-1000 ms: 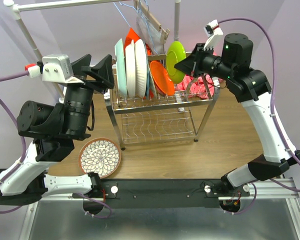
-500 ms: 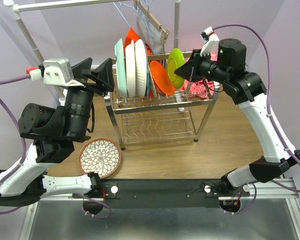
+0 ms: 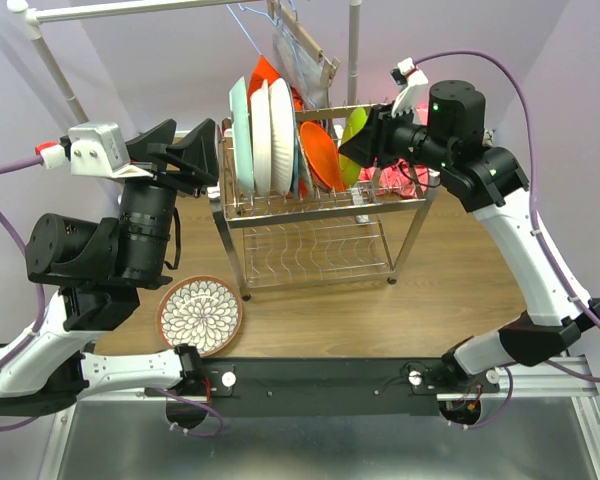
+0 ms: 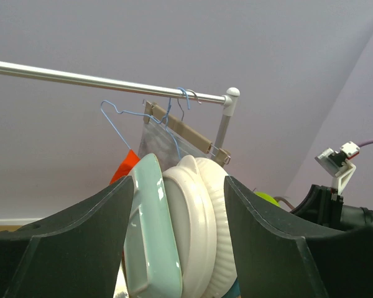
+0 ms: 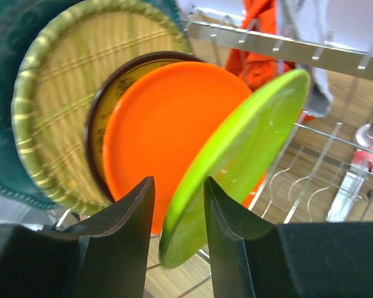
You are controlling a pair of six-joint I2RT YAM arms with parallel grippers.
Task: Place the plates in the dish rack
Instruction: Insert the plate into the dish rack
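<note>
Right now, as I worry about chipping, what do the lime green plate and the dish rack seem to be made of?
The lime green plate looks like plastic or melamine, semi-gloss: thin even rim, soft highlights. The dish rack looks like chromed metal wire, by its thin shiny silver bars.

left arm (image 3: 80, 250) comes up from its base at the near left, elbow folded, wrist about level and aimed right toward the middle; left gripper (image 3: 202, 148) has its jaws spread wide. right arm (image 3: 530, 240) climbs from the near-right base up the right side, then bends at the top so the wrist points left. right gripper (image 3: 348, 148) sits level, jaws parted, a clear gap showing between the two fingers (image 5: 121, 236) in the wrist view.
</note>
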